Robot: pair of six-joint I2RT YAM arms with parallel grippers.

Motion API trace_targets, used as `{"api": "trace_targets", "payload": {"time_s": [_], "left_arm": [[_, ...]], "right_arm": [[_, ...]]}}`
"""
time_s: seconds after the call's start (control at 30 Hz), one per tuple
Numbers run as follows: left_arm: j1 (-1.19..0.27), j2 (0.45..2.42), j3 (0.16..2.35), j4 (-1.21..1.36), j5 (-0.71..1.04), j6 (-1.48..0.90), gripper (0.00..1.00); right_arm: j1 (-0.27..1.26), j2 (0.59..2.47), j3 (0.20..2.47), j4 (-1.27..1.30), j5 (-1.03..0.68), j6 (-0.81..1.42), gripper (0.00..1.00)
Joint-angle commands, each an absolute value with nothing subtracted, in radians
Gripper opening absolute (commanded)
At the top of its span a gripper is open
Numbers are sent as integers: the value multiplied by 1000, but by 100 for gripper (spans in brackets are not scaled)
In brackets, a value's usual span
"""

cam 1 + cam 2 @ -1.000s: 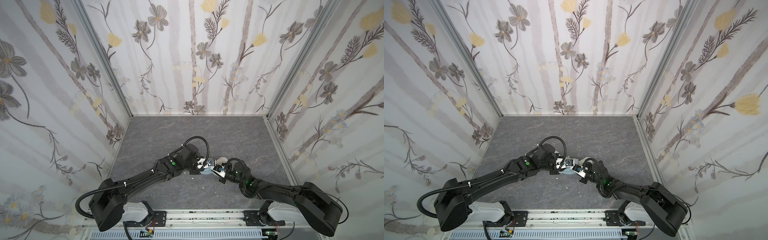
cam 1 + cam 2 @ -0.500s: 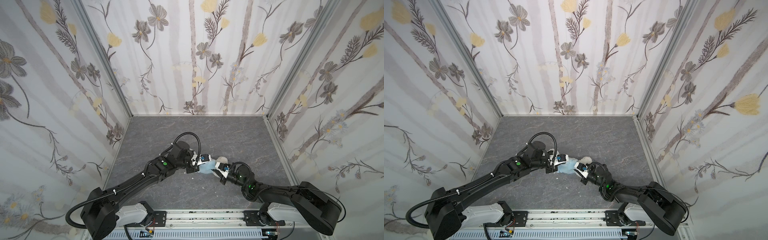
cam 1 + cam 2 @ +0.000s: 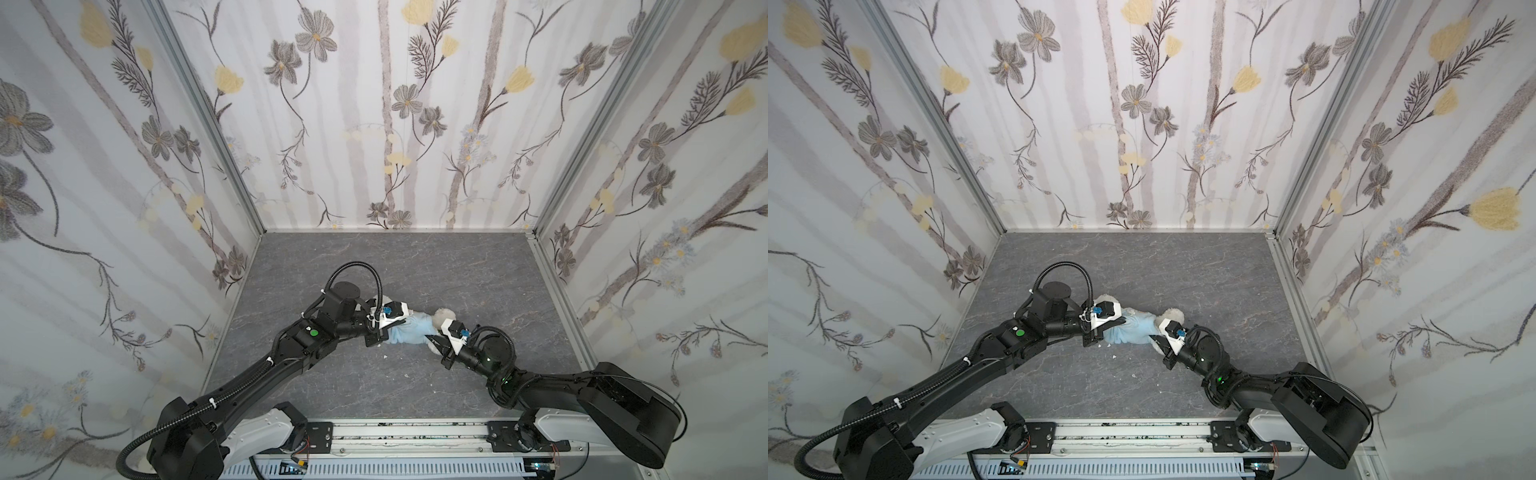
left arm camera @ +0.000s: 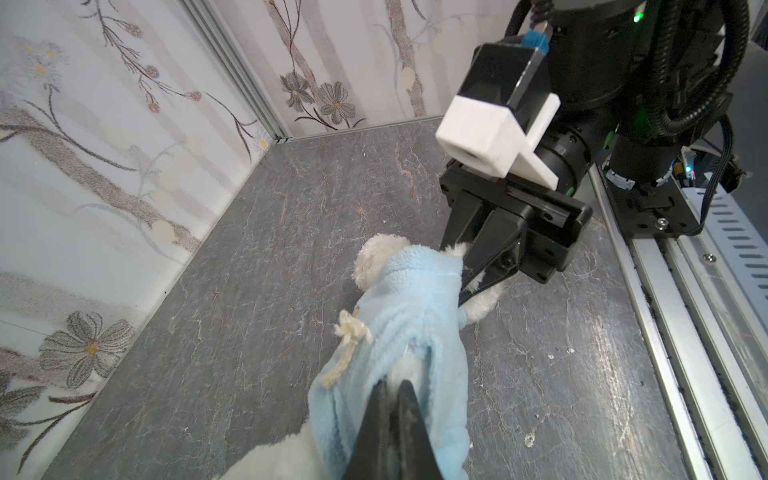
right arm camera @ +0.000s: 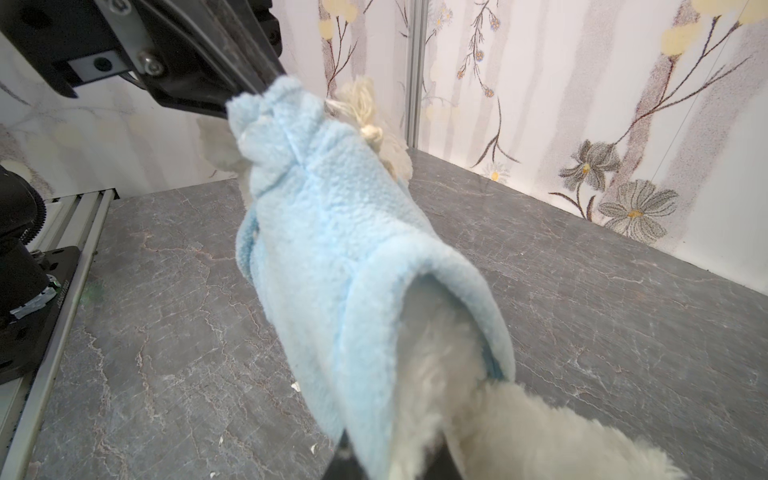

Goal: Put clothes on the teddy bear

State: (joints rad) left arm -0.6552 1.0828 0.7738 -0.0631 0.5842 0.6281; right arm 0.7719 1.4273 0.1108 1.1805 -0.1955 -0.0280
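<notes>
The teddy bear (image 3: 443, 316) hangs stretched between the two arms near the middle of the grey counter (image 3: 374, 257), a little toward the front rail (image 3: 415, 432). Most of its body is wrapped in the light-blue hoodie (image 3: 409, 332), and in both top views only tufts of white fur show at either end; which end is the head cannot be told. The left gripper (image 3: 384, 334) has its jaws pressed together on a fold of the hoodie; in the left wrist view its dark fingers (image 4: 409, 419) meet over the blue fleece with pale fur just beside them. The right gripper (image 3: 436, 341) has its jaws pinching the opposite edge of the hoodie together with some fur, and a white limb sticks out just beneath them in the left wrist view (image 4: 482, 305). A cream drawstring (image 4: 348, 332) with a frayed, knotted end lies on the fleece. In the right wrist view the hoodie runs away from the camera up to the left gripper's jaws, and an open end shows white fur inside (image 5: 436, 353). The bear does not rest on the counter but hangs above it. A few pale crumbs (image 3: 384, 356) lie on the counter just in front of the hoodie; floral walls (image 3: 395, 124) enclose the counter on three sides.
</notes>
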Motion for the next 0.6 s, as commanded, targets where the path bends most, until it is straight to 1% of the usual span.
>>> {"api": "trace_targets", "payload": {"time_s": [0.0,0.17,0.23,0.27,0.37,0.4,0.57], "left_arm": [[-635,1063,764,7,620,565,0],[-629,1053,736,20,615,550,0],[-654,1058,738,16,556,569,0],[-667,1060,739,14,533,584,2],[-709,1064,740,-2,478,619,24],[-722,1065,738,-8,456,631,27],[-773,1058,740,-40,344,689,33]], "right_arm": [[769,1436,89,1265,-92,9,0],[772,1433,93,1276,-125,-8,0],[776,1425,113,1237,-151,-40,0],[779,1419,126,1207,-153,-54,0],[784,1400,149,1141,-153,-84,0],[784,1393,151,1129,-152,-88,0],[784,1370,165,1065,-152,-121,0]]}}
